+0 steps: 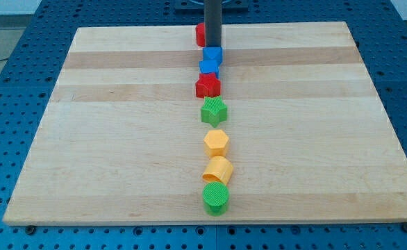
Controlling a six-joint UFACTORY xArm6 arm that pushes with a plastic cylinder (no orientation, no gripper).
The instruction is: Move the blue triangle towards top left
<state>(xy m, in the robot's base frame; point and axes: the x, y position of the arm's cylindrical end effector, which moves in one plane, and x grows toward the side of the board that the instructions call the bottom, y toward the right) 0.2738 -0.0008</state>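
Two blue blocks sit in a column near the view's top centre. The upper blue block (213,53) looks like the triangle. The lower blue block (208,67) touches it from below and looks like a cube, though its shape is hard to make out. My tip (212,46) rests at the top edge of the upper blue block. A red block (199,34) is partly hidden behind the rod, on its left.
Below the blue blocks the column continues down the wooden board (120,139): a red star (208,86), a green star (214,110), a yellow hexagon (217,142), another yellow block (217,169) and a green cylinder (215,198) near the bottom edge.
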